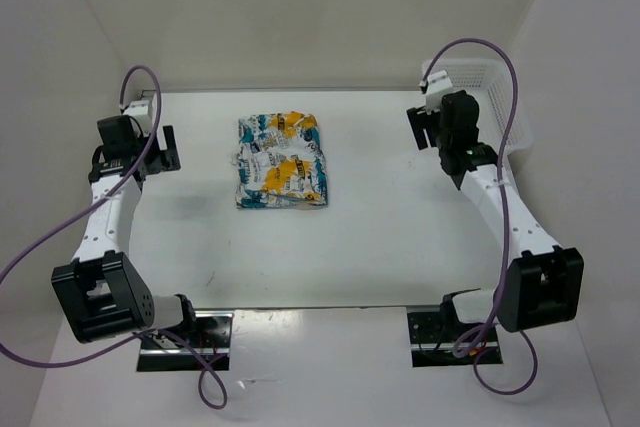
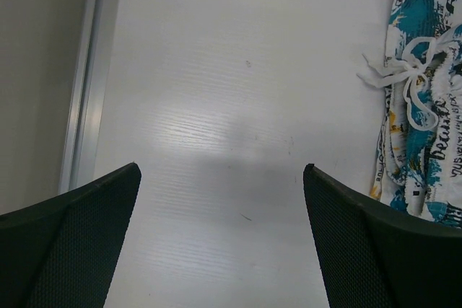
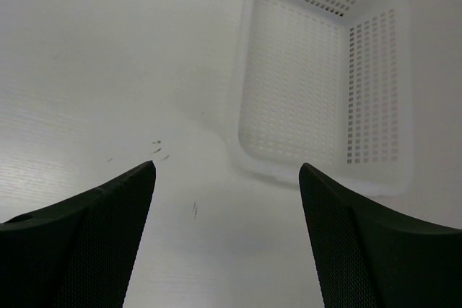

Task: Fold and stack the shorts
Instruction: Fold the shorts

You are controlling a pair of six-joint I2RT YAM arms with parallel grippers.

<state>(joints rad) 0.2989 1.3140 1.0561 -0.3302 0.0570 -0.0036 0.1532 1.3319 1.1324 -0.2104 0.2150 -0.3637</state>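
One soft, squarish shorts [image 1: 281, 161] bundle, perhaps layered; basket [image 3: 289, 77] perforated plastic.

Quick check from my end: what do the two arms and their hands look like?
The left arm and right arm are white links joined by chunky black housings. A purple cable loops off each. The left hand and right hand each have two broad black fingers with finely meshed inner pads.
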